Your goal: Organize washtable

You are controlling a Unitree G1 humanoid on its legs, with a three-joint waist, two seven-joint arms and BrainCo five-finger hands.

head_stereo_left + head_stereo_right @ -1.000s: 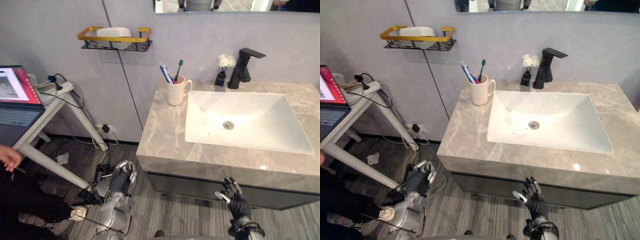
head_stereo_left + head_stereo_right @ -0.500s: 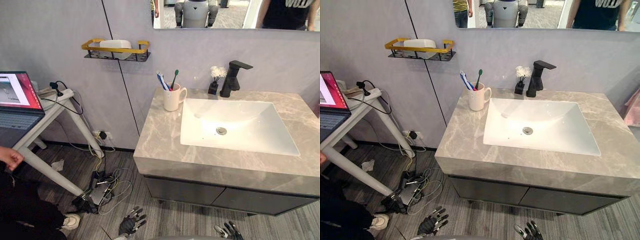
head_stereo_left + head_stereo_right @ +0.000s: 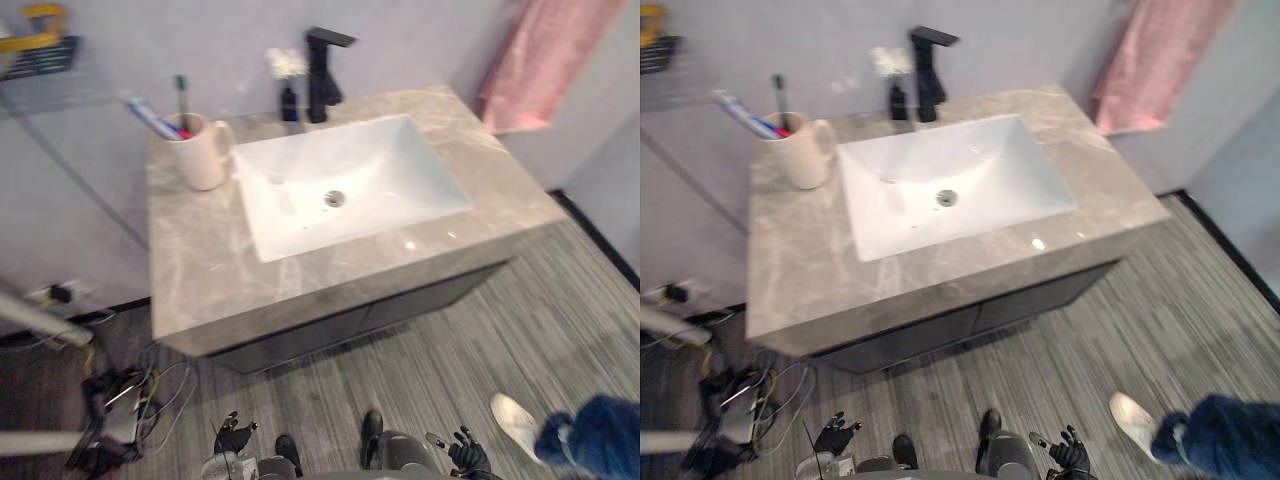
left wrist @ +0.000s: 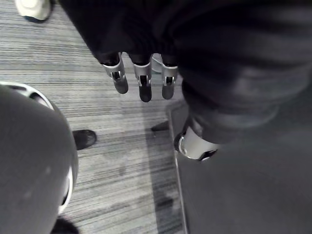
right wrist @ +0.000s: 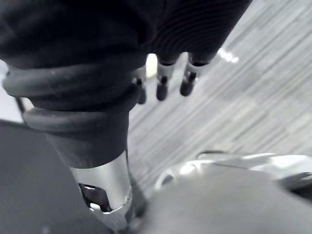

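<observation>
Both the left hand (image 3: 232, 437) and the right hand (image 3: 466, 455) hung low over the floor (image 3: 480, 340), fingers (image 4: 141, 87) straight, holding nothing. The cup (image 3: 203, 155) of toothbrushes (image 3: 150, 115) stood far left on the bench (image 3: 200, 270), just beside the sink (image 3: 400, 170).

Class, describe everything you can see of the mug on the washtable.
The mug is cream, ceramic-looking, with one loop handle turned toward the sink. It stands upright on the grey marbled counter, at its back left. Toothbrushes stand in it, one blue-and-white leaning out, one green nearly upright. Nothing else touches it.
</observation>
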